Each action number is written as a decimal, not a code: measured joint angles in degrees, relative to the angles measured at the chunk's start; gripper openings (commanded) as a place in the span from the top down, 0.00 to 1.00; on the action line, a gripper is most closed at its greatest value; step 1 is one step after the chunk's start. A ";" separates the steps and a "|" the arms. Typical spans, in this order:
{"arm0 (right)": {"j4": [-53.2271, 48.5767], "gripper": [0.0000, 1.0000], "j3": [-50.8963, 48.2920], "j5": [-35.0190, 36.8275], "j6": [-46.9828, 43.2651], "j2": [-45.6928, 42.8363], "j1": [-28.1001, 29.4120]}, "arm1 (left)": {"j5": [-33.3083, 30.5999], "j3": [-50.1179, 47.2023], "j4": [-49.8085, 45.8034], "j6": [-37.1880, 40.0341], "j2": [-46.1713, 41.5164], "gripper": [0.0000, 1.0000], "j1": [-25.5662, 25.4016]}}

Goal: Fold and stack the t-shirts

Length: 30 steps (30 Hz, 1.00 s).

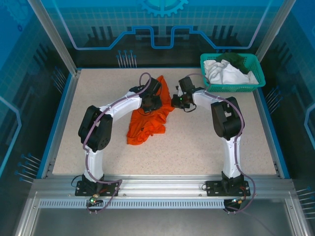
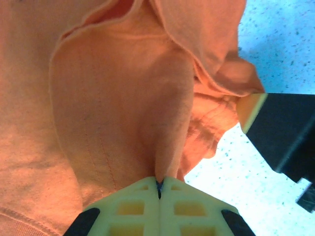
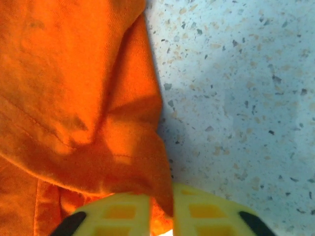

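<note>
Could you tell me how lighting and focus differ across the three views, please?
Top external: even light, sharp, the orange t-shirt crisp; left wrist: the shirt looks washed out, soft near the left claw; right wrist: the shirt is saturated, with a shadow across its fold by the right claw, the table sharp.

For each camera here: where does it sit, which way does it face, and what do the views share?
Top external: above and behind the bases, looking down on the table; left arm, right arm, orange shirt and basket show.
Left wrist: on the left arm, looking along its fingers, shut on a shirt fold.
Right wrist: on the right arm, looking down past its fingers, which are closing on the shirt's edge beside bare table.
Shared: all three show the orange shirt; both wrist views show their own yellow fingers at it.
</note>
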 measured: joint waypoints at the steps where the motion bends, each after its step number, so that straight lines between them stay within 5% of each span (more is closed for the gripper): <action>1: -0.04 0.94 0.26 -0.11 -0.15 0.28 0.00 | -0.02 0.28 0.07 0.59 -0.07 1.00 0.00; 12: -3.32 1.00 1.33 1.07 -0.42 -6.25 0.42 | -0.98 0.70 -1.66 9.97 -13.66 1.00 3.48; 21: -11.54 1.00 27.65 2.75 -2.03 -16.98 -2.56 | 4.87 29.77 -2.78 21.94 -19.08 1.00 15.85; 25: -12.20 1.00 26.71 3.56 -3.50 -28.41 -3.17 | 6.23 22.75 2.03 25.49 -31.67 1.00 14.62; 30: -9.38 1.00 12.83 4.26 -4.31 -44.22 -3.26 | 5.18 9.38 8.33 26.12 -45.64 1.00 15.61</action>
